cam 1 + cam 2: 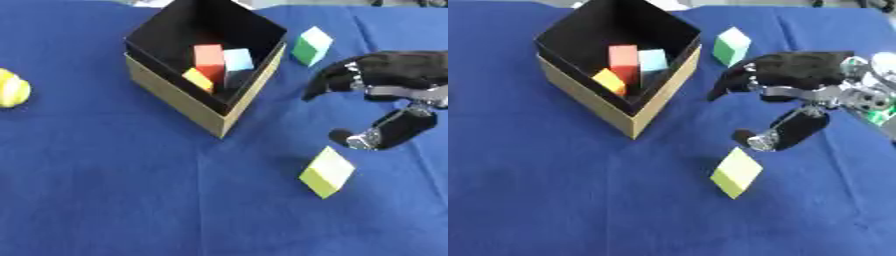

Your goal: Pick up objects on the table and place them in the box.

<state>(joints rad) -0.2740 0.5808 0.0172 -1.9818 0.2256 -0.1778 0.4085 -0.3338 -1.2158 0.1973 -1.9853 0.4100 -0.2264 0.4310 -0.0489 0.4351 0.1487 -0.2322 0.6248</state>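
Note:
A cardboard box (175, 97) with a black inside stands at the upper middle of the blue table. Inside it lie a red block (208, 57), a light blue block (237, 61) and a small yellow-orange block (198, 79). A yellow-green block (327, 171) lies on the cloth right of the box, just below my right hand (385, 80). That hand hovers open, fingers stretched toward the box and thumb hanging down, holding nothing. A green block (311, 46) sits beyond the hand by the box's right corner. My left hand shows in neither view.
A yellow ball (12, 90) rests at the far left edge of the left eye view. Blue cloth (131, 200) covers the table in front of the box.

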